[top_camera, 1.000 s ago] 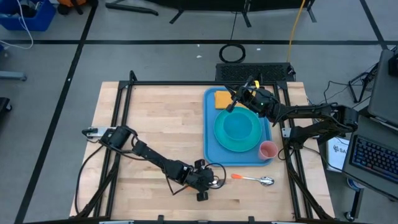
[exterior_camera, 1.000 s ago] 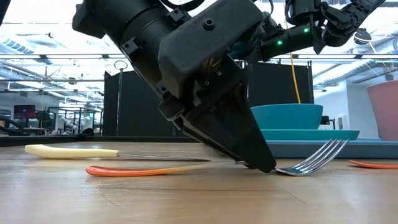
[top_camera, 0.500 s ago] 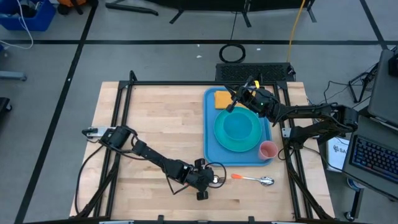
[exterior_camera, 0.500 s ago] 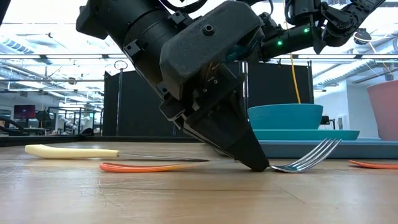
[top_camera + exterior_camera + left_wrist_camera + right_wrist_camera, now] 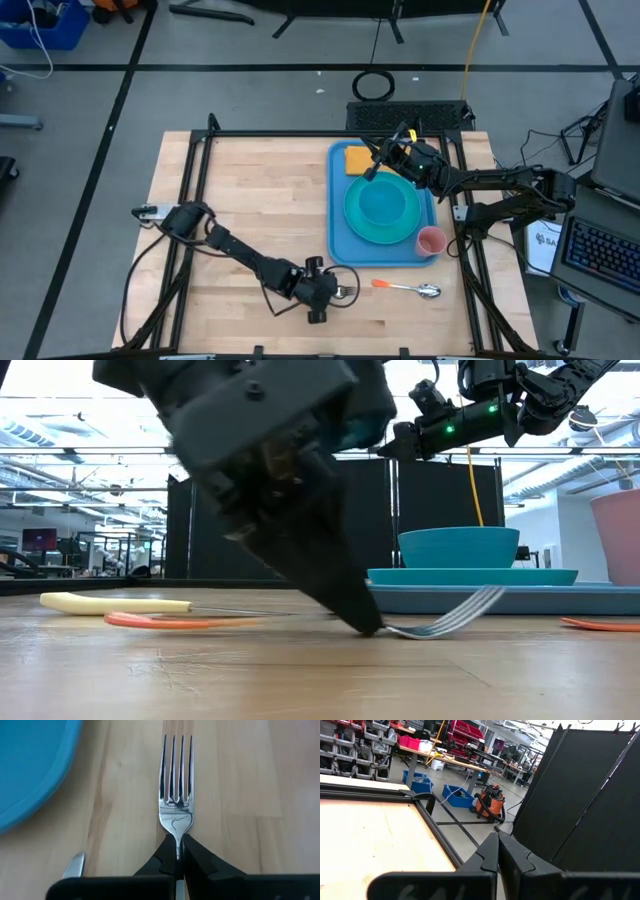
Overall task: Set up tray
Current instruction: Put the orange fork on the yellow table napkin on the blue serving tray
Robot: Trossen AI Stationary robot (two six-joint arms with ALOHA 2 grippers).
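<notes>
Left gripper (image 5: 322,297): low at the table's near edge, just off the tray's near left corner. Fingers (image 5: 167,857) pinched tight on the fork's neck, tips touching the wood.
Fork (image 5: 176,795): held flat or nearly so on the table, tines pointing away from the wrist and lifted slightly in the low view (image 5: 450,618).
Cutlery at left: a cream-handled knife (image 5: 115,603) lies on the wood in the low view; its place in the high view cannot be made out.
Tray (image 5: 338,240): on the right half of the table, long axis running from near edge to far edge. It lies just beyond and to the right of the left gripper, close but apart.
Tray contents: turquoise plate (image 5: 383,210) central, yellow-orange napkin (image 5: 357,159) at the far left corner, pink cup (image 5: 431,241) at the near right corner.
Open room: judged narrow inside the tray; a bare strip shows along its left side beside the plate. Rim must be cleared before lowering.
Spoon (image 5: 405,289): orange-handled, on the wood just outside the tray's near rim, right of the fork.
Right gripper (image 5: 377,160): above the tray's far end near the napkin, fingers pressed together on nothing; waiting.
Nearer arm: the left, judged best placed for the fork.
</notes>
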